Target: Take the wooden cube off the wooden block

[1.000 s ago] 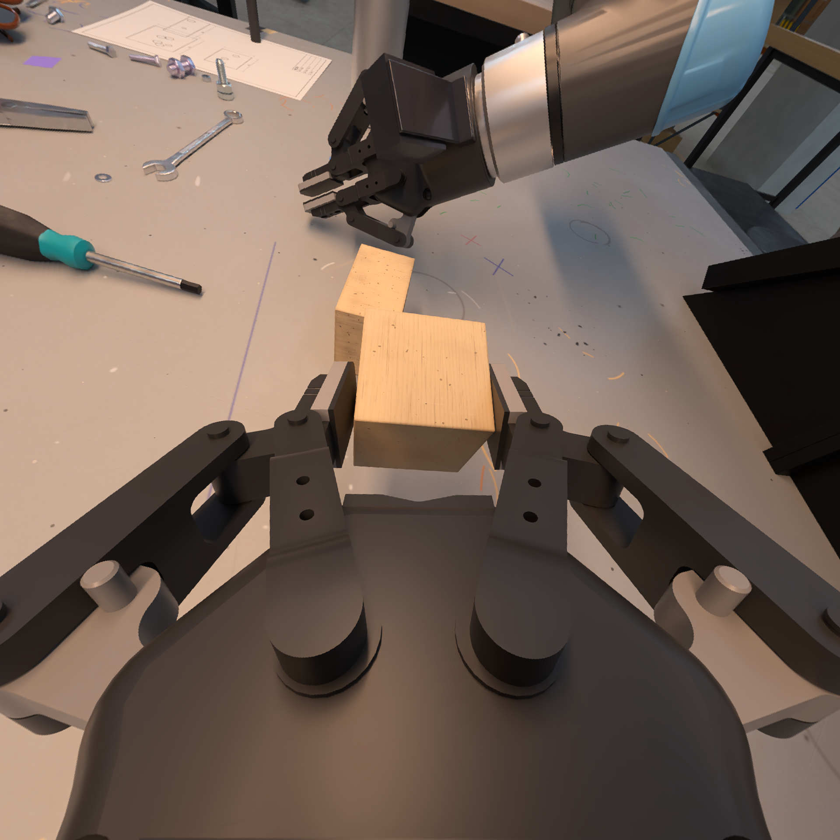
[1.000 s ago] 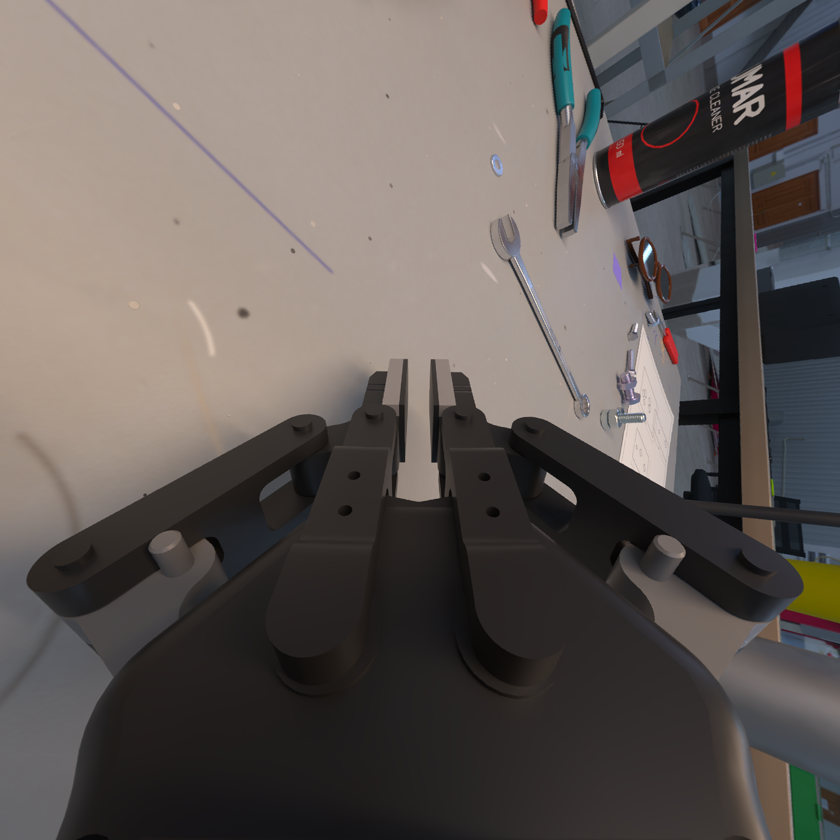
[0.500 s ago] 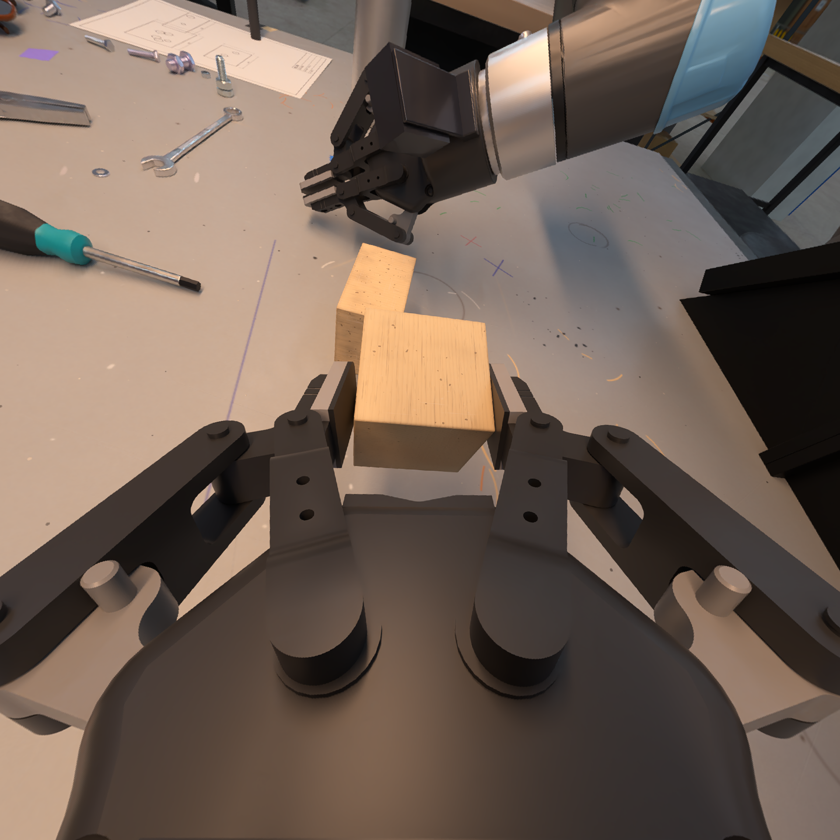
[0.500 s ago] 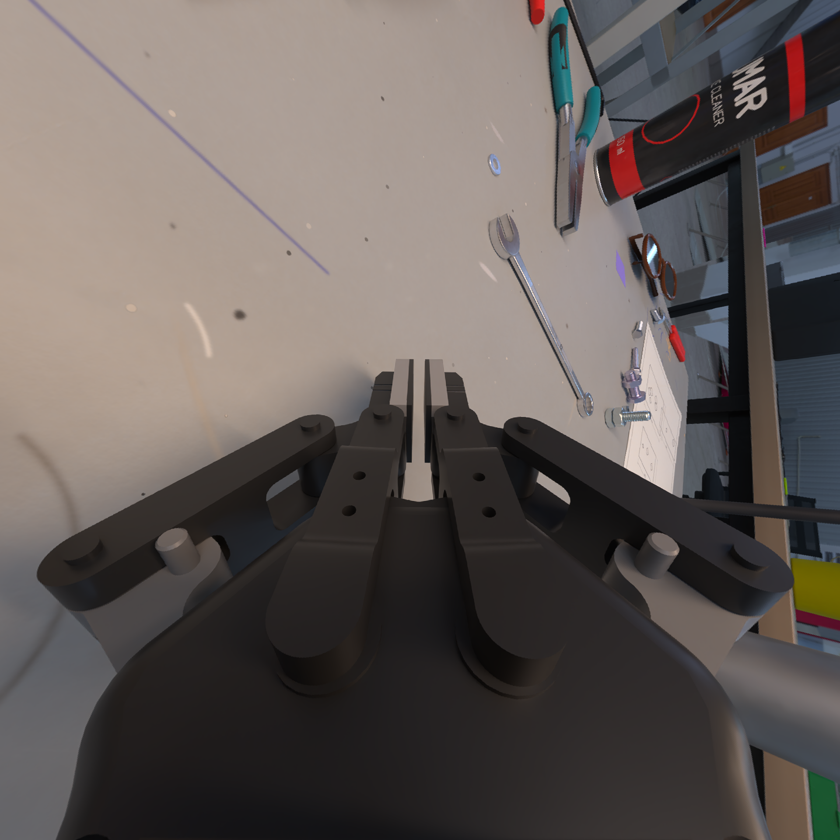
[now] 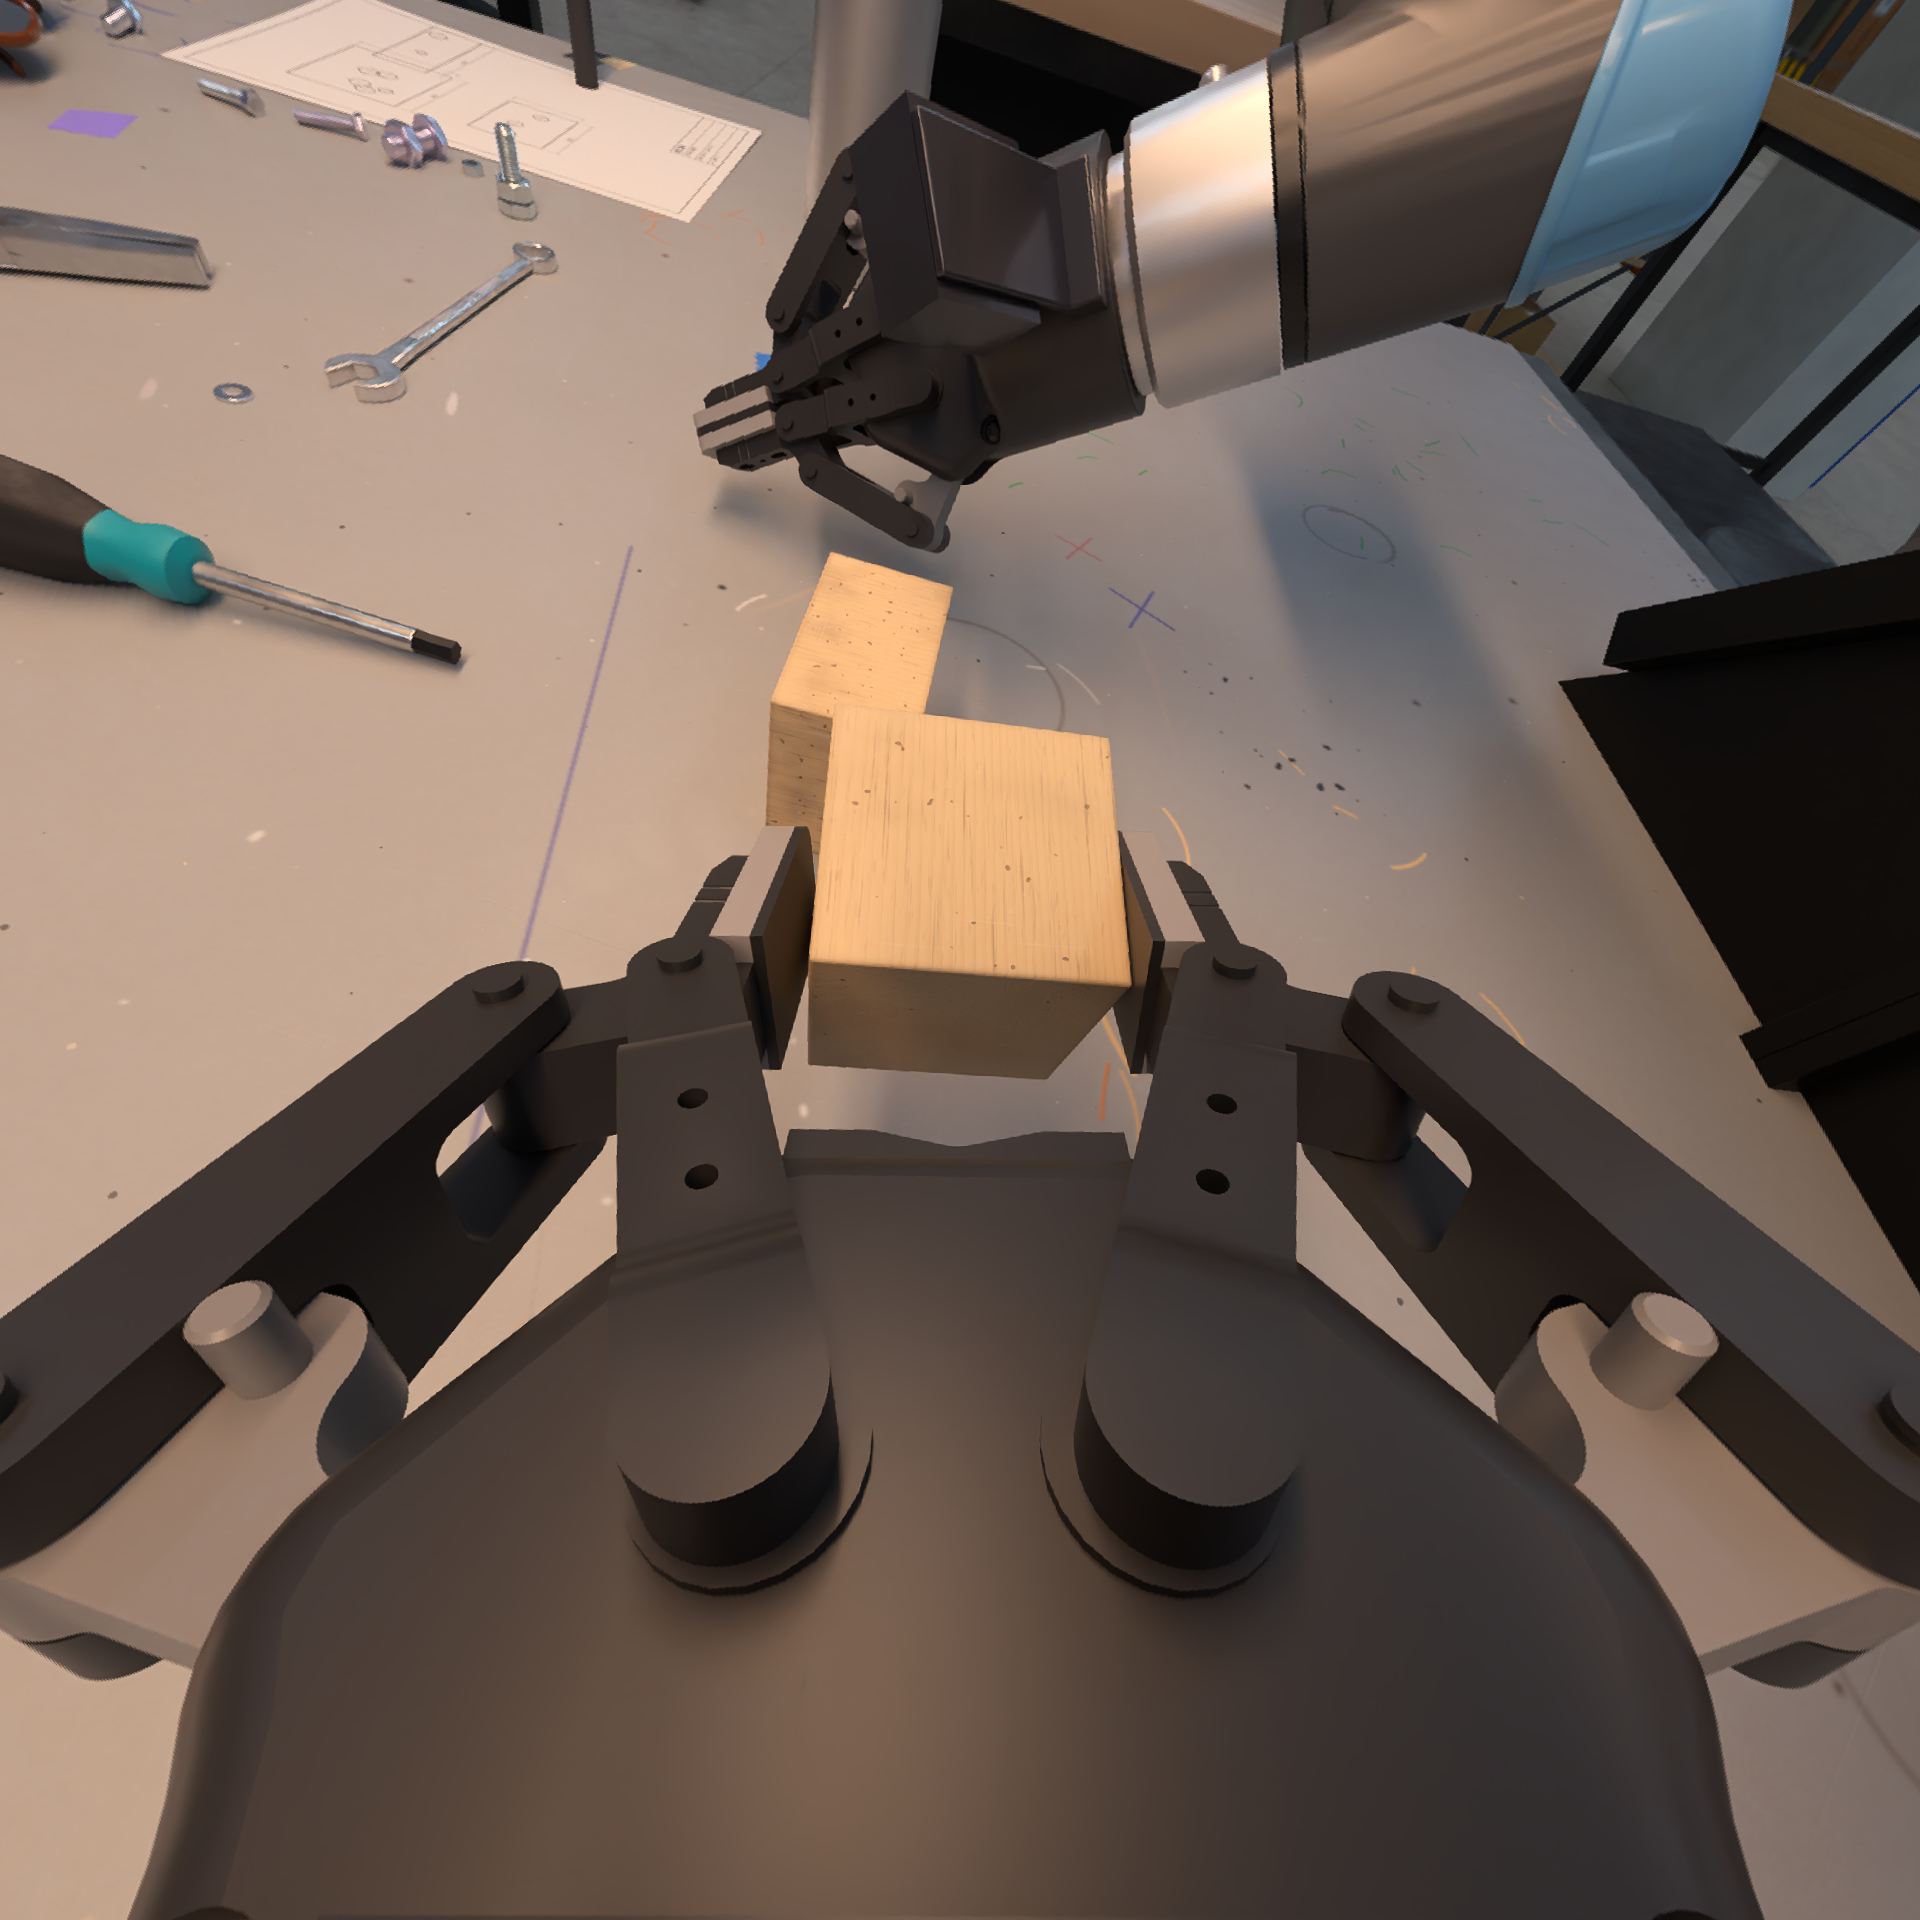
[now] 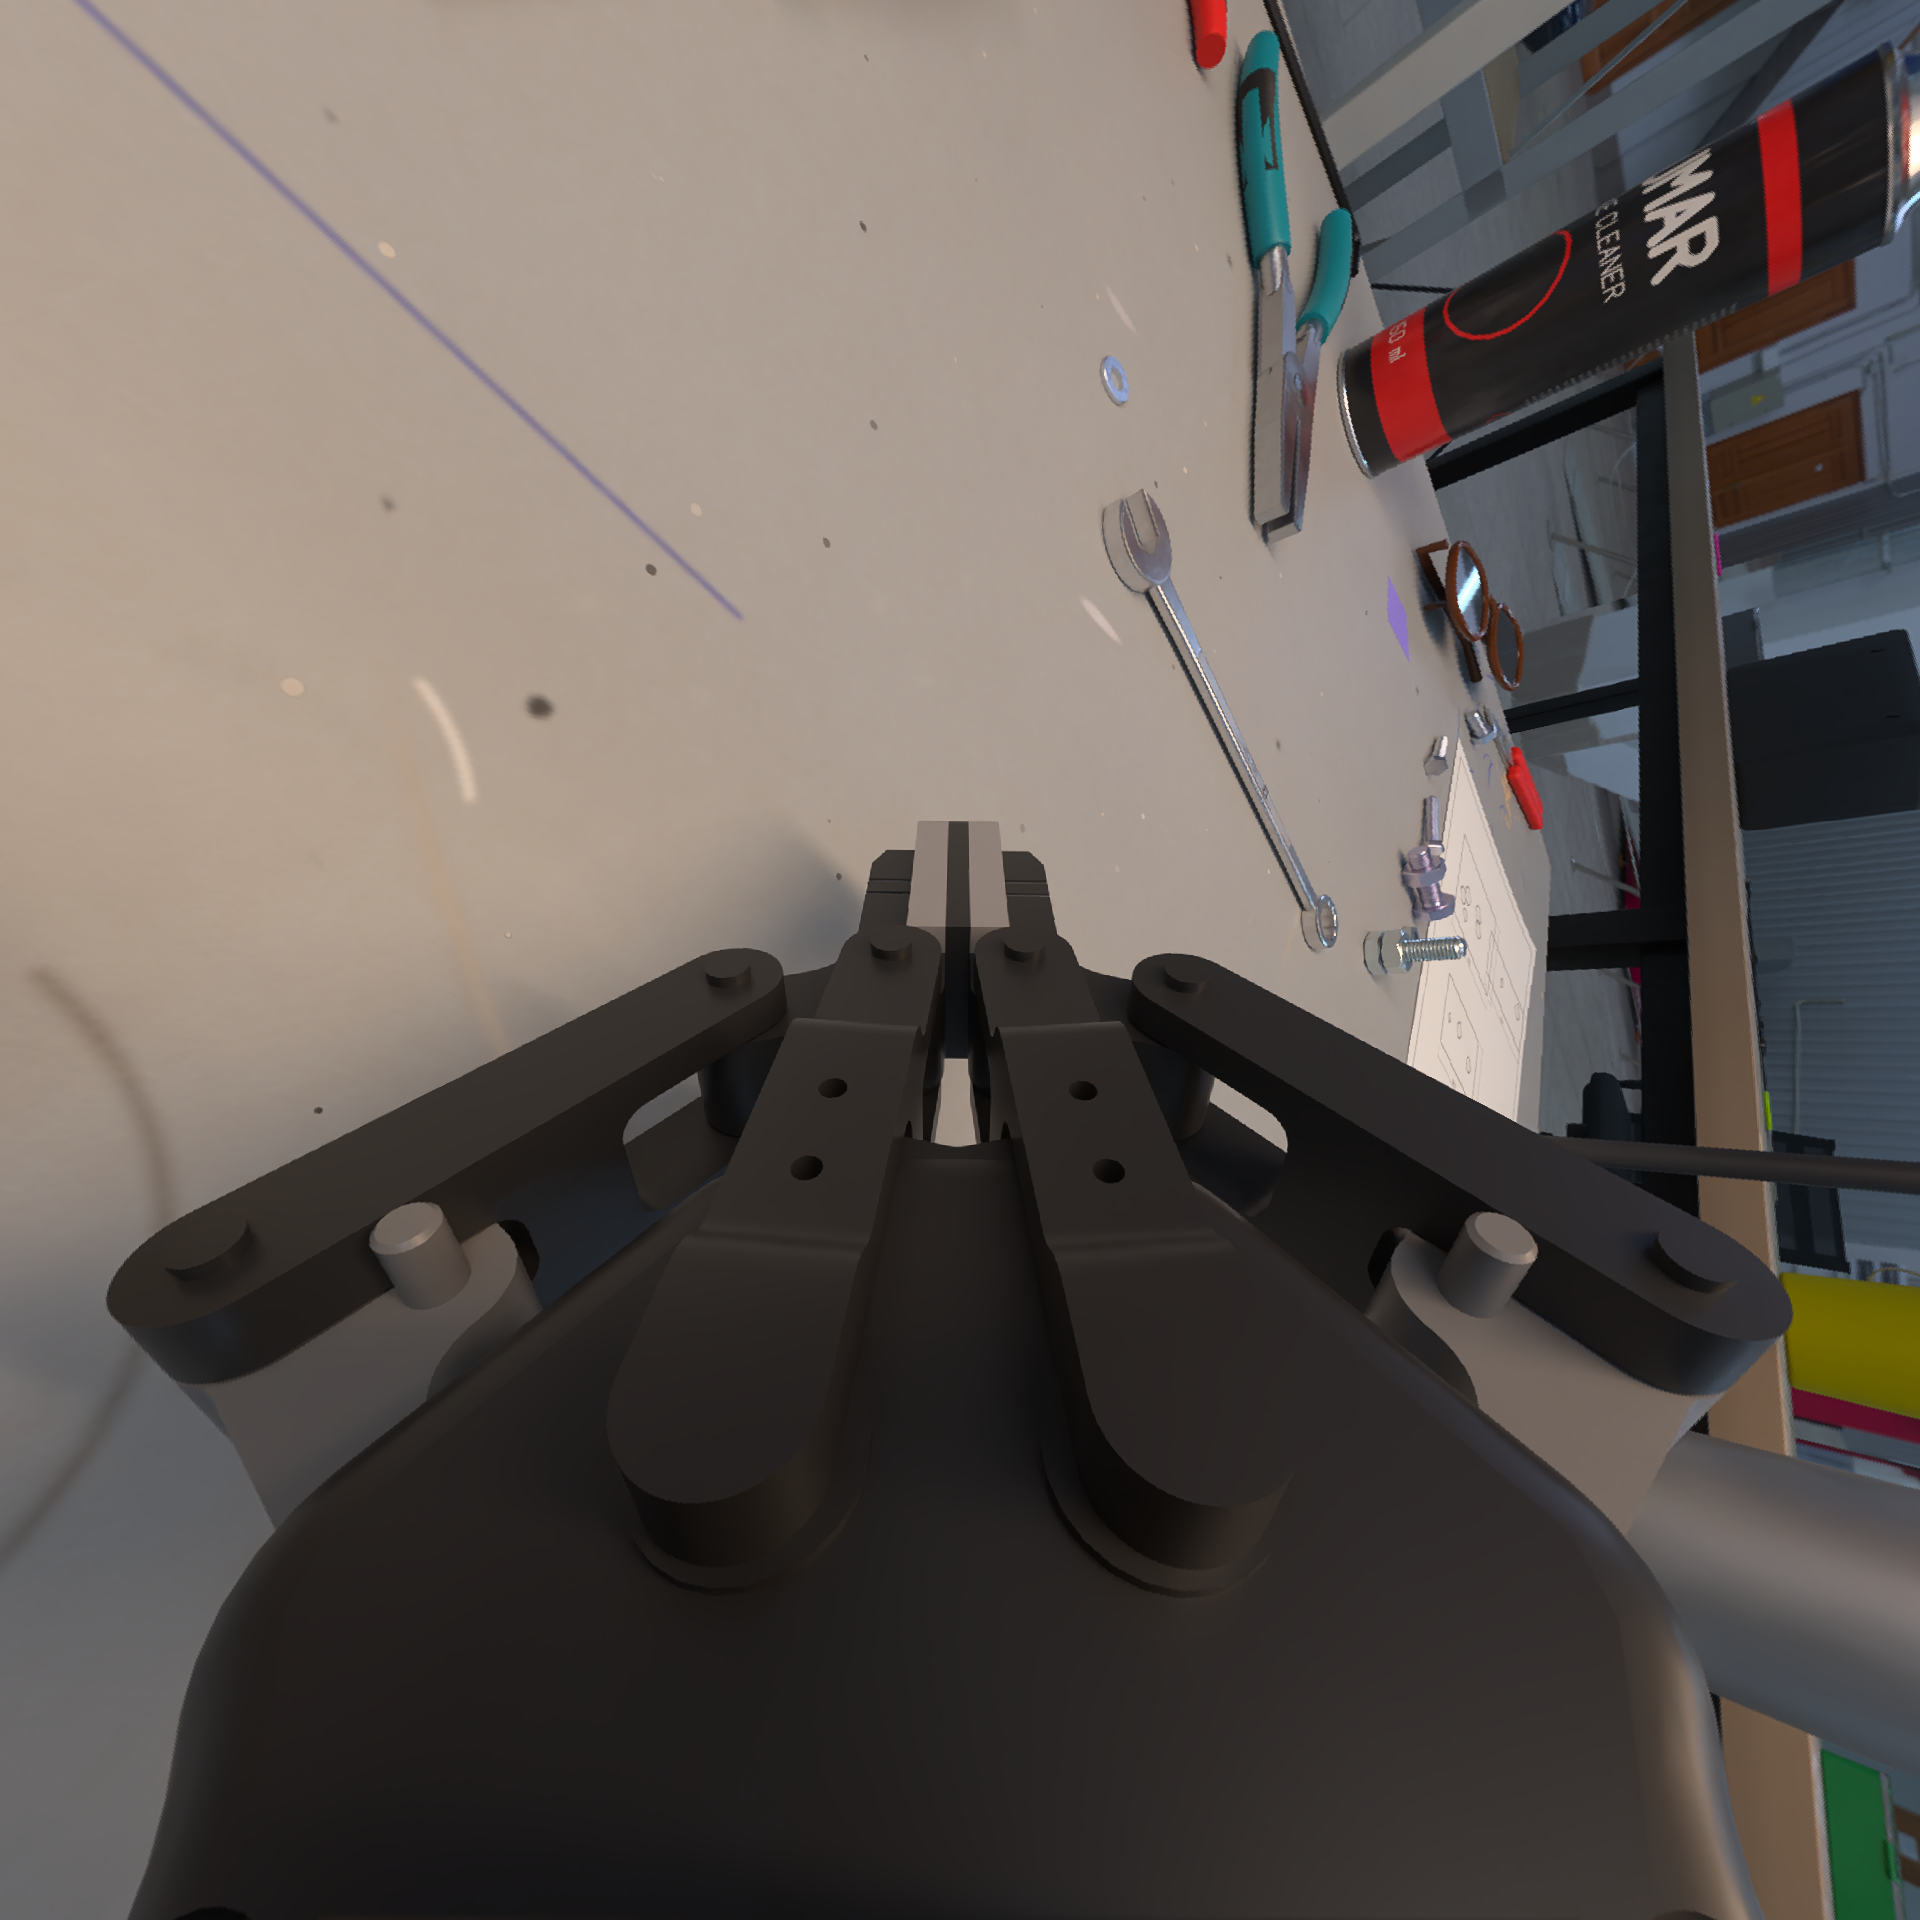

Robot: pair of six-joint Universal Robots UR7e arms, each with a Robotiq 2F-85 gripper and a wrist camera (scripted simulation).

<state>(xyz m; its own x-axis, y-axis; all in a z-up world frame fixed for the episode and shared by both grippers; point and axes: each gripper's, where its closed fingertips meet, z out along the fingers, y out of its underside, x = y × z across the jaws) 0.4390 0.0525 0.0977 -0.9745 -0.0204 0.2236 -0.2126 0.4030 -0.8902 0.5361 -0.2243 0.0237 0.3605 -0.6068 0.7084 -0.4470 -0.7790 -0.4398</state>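
The wooden cube [image 5: 966,862] is clamped between the pads of the left gripper [image 5: 961,945] and is held above the table [image 5: 312,831]. The wooden block [image 5: 862,649] is seen just behind it, toward 11 o'clock. At 12 o'clock, the right gripper [image 5: 732,431] is seen pressed fully together, empty, near the block.

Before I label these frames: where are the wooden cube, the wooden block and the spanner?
wooden cube [image 5: 961,852], left wrist view, top face.
wooden block [image 5: 868,649], left wrist view, top face.
spanner [image 6: 1221,717], right wrist view, mid-shaft.
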